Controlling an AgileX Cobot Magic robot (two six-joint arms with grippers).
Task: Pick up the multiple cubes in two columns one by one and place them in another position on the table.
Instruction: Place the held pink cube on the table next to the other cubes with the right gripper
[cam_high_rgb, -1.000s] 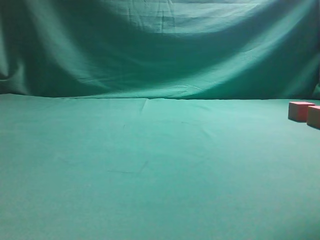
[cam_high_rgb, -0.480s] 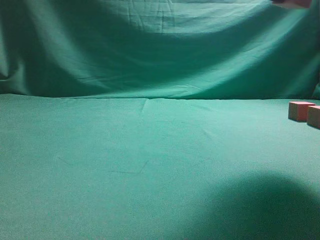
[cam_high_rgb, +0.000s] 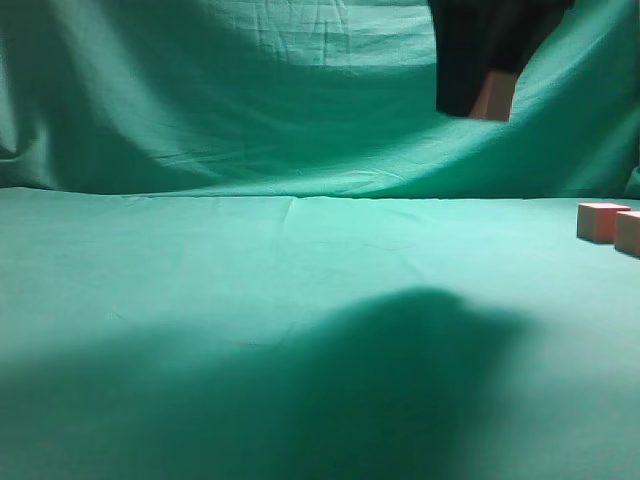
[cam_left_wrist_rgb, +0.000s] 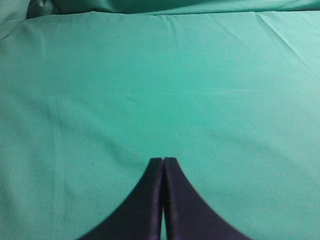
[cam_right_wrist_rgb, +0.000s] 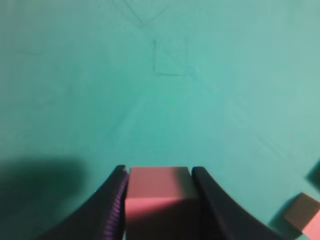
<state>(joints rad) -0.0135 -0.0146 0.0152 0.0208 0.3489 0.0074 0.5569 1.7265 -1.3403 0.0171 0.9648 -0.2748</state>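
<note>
My right gripper (cam_high_rgb: 490, 95) hangs high above the table (cam_high_rgb: 250, 280) at the upper right of the exterior view, shut on a salmon-pink cube (cam_high_rgb: 495, 97). In the right wrist view the same cube (cam_right_wrist_rgb: 159, 192) fills the gap of the right gripper (cam_right_wrist_rgb: 159, 172), both black fingers pressed on its sides. Two more cubes (cam_high_rgb: 600, 221) sit on the cloth at the far right edge, one partly cut off (cam_high_rgb: 629, 232). A further cube (cam_right_wrist_rgb: 302, 211) shows at the lower right of the right wrist view. My left gripper (cam_left_wrist_rgb: 163, 161) is shut and empty over bare green cloth.
A draped green backdrop (cam_high_rgb: 250, 100) rises behind the table. A large dark shadow (cam_high_rgb: 400, 380) of the right arm falls across the front middle of the cloth. A faint square imprint (cam_right_wrist_rgb: 169, 59) marks the cloth ahead of the right gripper.
The right gripper with its cube has come down and leftward into the exterior view from the top right corner. Its shadow has spread across the cloth. The two resting cubes have not moved.
</note>
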